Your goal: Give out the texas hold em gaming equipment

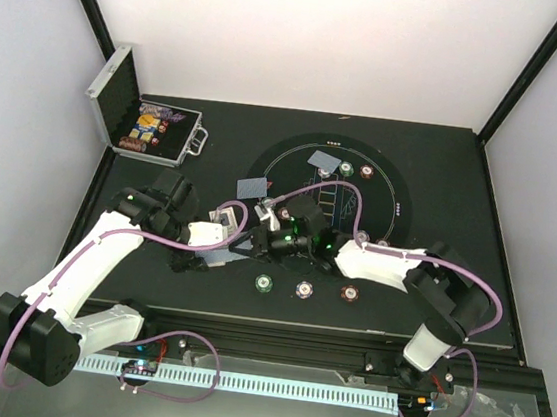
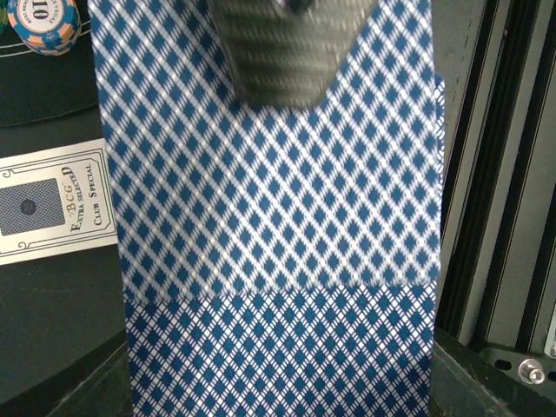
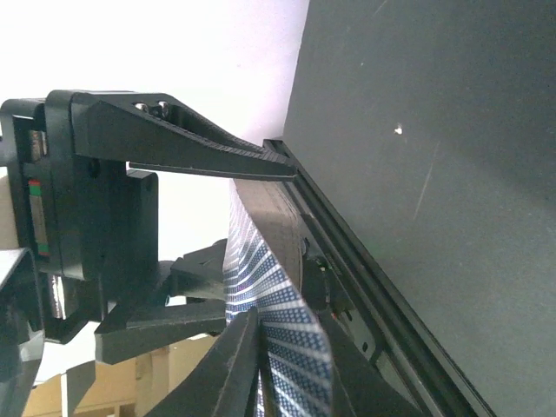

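My left gripper (image 1: 216, 245) is shut on a deck of playing cards (image 2: 278, 217) with blue diamond-patterned backs, and the deck fills the left wrist view. My right gripper (image 3: 287, 326) reaches in from the right, with its fingers pinched on the top card (image 3: 282, 343), which bends away from the deck (image 3: 271, 213). Two cards (image 1: 251, 187) (image 1: 322, 160) lie face down on the round felt layout (image 1: 399, 207). Three poker chips lie beside the far card (image 1: 346, 168) and three more in a row near the front: green (image 1: 265, 283), white (image 1: 303, 290), brown-red (image 1: 350, 294).
An open silver case (image 1: 120, 100) with more chips inside stands at the back left. A printed card (image 2: 52, 204) and a chip (image 2: 48, 26) lie on the mat beside the deck. The aluminium rail (image 1: 269, 384) runs along the near edge.
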Motion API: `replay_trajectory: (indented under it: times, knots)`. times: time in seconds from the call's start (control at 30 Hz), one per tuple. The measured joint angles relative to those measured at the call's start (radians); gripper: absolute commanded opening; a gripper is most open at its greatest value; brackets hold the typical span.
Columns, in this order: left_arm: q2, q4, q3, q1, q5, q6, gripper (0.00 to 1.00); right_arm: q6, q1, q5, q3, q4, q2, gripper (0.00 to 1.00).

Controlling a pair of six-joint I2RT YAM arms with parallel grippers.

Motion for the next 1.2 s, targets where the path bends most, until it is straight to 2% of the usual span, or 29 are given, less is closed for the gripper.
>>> replay_trajectory:
  times: [0.17, 0.5, 0.63, 0.73, 0.87, 1.07, 1.2]
  knots:
    - [0.0, 0.001, 0.0, 0.0, -0.005, 0.0, 0.01, -0.041, -0.034, 0.0, 0.0, -0.077, -0.042, 0.02]
    - [0.0, 0.004, 0.0, 0.0, -0.011, 0.0, 0.02, -0.114, -0.137, 0.011, 0.003, -0.241, -0.067, 0.01]
    - [0.0, 0.004, 0.0, 0.0, -0.011, 0.0, 0.02, -0.156, -0.197, 0.005, 0.061, -0.314, -0.043, 0.01]
    - [0.0, 0.004, 0.0, 0.0, -0.011, 0.0, 0.01, -0.196, -0.244, -0.007, 0.19, -0.371, 0.039, 0.01]
    - [0.0, 0.004, 0.0, 0.0, -0.011, 0.0, 0.01, -0.245, -0.291, -0.019, 0.436, -0.439, 0.228, 0.03]
    - [0.0, 0.003, 0.0, 0.0, -0.011, -0.001, 0.01, -0.285, -0.323, -0.029, 0.791, -0.574, 0.546, 0.08]
    - [-0.001, 0.002, 0.0, 0.0, -0.011, -0.001, 0.02, -0.295, -0.331, -0.025, 0.948, -0.663, 0.684, 0.11]
